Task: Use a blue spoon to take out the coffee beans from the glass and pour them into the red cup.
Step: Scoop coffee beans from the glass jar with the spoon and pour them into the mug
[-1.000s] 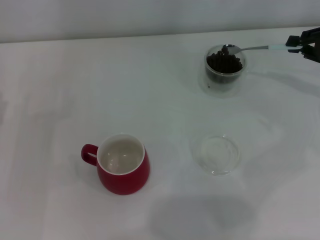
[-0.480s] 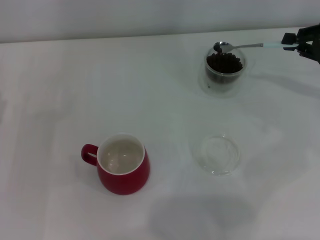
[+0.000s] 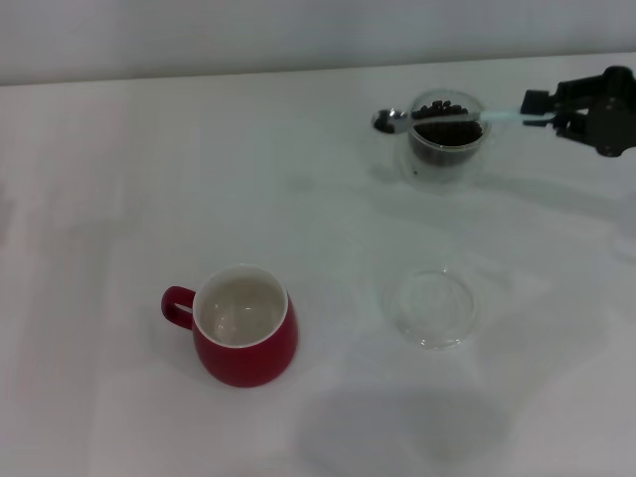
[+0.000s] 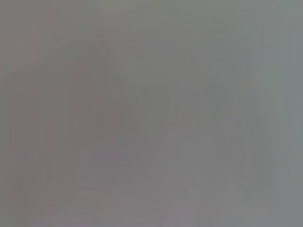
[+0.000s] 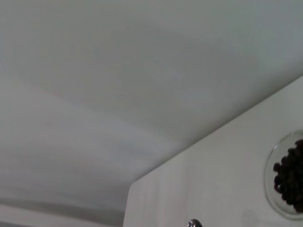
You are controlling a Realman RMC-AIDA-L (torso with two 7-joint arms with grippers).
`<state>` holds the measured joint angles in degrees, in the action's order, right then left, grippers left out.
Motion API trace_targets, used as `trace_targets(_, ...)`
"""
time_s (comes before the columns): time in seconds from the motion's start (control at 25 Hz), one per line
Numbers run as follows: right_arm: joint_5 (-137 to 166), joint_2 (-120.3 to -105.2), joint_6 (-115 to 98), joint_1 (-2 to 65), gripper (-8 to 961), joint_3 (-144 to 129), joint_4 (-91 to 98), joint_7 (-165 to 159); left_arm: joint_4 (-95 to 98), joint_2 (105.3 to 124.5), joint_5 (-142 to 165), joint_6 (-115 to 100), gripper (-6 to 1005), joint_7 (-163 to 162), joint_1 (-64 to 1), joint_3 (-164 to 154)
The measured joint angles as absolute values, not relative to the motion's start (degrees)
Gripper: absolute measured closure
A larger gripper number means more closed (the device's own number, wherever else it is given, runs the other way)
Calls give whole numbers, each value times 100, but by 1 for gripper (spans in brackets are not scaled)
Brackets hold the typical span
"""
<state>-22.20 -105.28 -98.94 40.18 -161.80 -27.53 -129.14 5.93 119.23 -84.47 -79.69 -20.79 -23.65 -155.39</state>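
One gripper works — the right gripper [image 3: 542, 107], at two o'clock, clamped on the blue spoon [image 3: 452, 116] held level across the glass [image 3: 446, 141], presumably carrying coffee beans [image 3: 444, 125] toward the red cup [image 3: 244, 336] at seven.

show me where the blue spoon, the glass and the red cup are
blue spoon [image 3: 386, 119], head view, on its metal bowl.
glass [image 3: 446, 159], head view, on its clear front wall.
red cup [image 3: 250, 360], head view, on its red outer wall.

Glossy red cup [image 3: 245, 328]; clear glass [image 3: 446, 139].
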Motion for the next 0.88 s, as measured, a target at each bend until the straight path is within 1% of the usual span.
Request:
trace_targets(0.32,-2137,-10706,-10269,4015,807,-16190,-2764,-12650,616,11929,-8446,-7946,107,-2079,-2329,-15539)
trace_targets(0.6,-1919,-10943,-10549,4036,806,-16188,-2814,-12387,623,11934,-8446,-7930,106,-2078,-2329,-15539)
trace_targets(0.88,-1709,-11115,-10592,4034,806,-16187,-2811,-12132,684,11945,-8446,-7919,106,-2080,-2329,-15539)
